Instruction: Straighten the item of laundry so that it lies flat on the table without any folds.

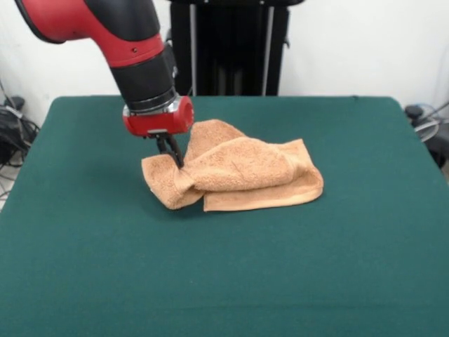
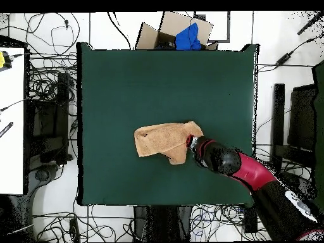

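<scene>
One towel [image 1: 242,172]; one table [image 1: 295,267]; one claw [image 1: 172,156]

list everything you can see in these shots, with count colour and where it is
towel: one, light orange, crumpled and folded over itself near the middle of the table
table: one, dark green top, fills most of both views
cardboard box: one, brown, on the floor past one table edge in the overhead view
blue cloth: one, blue, in that box
cables: many, black, on the floor around the table
arm: one, red and black
tool: one, dark, tips pressed into the towel's folds
</scene>
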Tool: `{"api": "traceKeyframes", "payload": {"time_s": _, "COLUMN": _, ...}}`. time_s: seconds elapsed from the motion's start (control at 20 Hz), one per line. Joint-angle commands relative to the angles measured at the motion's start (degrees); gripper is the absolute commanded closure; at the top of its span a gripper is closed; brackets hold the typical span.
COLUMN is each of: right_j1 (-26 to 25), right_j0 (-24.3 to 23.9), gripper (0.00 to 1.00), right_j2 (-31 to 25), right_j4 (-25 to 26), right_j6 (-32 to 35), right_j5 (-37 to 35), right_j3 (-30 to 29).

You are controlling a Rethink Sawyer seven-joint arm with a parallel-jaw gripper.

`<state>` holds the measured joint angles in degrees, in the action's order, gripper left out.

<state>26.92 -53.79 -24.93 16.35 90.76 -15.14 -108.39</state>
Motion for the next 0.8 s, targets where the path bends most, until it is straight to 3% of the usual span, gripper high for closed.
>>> {"api": "traceKeyframes", "payload": {"time_s": 0.05, "right_j1": 1.1, "right_j0": 1.2, "gripper": 1.00, "right_j2": -4.4, "right_j4": -0.3, "right_j6": 2.9, "right_j5": -1.7, "right_j3": 3.9}}
{"api": "traceKeyframes", "payload": {"time_s": 0.5, "right_j1": 1.3, "right_j0": 1.2, "gripper": 1.00, "right_j2": -3.9, "right_j4": -0.7, "right_j6": 3.2, "right_j5": -3.0, "right_j3": 2.9}}
{"api": "traceKeyframes", "payload": {"time_s": 0.8, "right_j1": 5.2, "right_j0": 1.0, "gripper": 1.00, "right_j2": -4.3, "right_j4": -2.3, "right_j6": 2.4, "right_j5": -8.6, "right_j3": 1.1}}
